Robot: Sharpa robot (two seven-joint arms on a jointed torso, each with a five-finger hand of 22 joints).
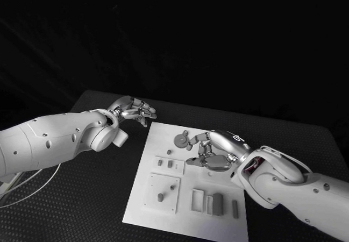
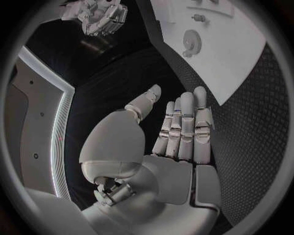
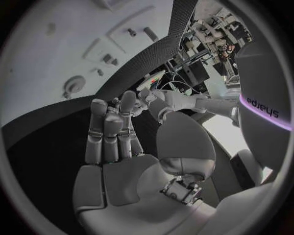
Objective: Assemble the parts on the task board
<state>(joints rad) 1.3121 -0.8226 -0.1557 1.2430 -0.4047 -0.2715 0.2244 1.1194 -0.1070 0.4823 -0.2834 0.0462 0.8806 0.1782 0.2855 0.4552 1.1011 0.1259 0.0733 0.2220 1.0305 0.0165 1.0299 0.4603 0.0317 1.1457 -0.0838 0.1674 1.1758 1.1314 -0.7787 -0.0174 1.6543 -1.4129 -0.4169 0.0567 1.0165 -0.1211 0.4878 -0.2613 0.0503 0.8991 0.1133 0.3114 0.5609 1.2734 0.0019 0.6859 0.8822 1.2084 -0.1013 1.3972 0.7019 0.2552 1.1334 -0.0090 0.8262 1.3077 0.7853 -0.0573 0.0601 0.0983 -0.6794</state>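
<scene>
Hovering over the far half of the task board (image 1: 187, 229), my right hand (image 1: 212, 149) hangs with its palm turned down and nothing in it; in the right wrist view its fingers (image 3: 111, 132) are bent, some more than others, thumb apart, so I read it as empty and unclenched. My left hand (image 1: 132, 109) waits off the board, above the black table (image 1: 77, 213) near the board's far left corner, also holding nothing, fingers extended and thumb spread. The board is a white plate lying in the middle of the table. On it, just beside my right hand toward the far edge, sits a round grey gear (image 1: 180, 139); the left wrist view shows its toothed rim. Nearer to me lie a small plate with two short pegs (image 1: 169, 164), a larger raised square plate with two pins, and a row of upright rectangular blocks (image 1: 214, 204) at the near right. No assembly step looks under way yet, as far as I can judge. The risk from here is my right hand coming down on the gear with fingers this curled: it could push the gear sideways across the smooth board rather than pinch it. My forearm also hangs to the right of the blocks and could knock them if it swings left.
</scene>
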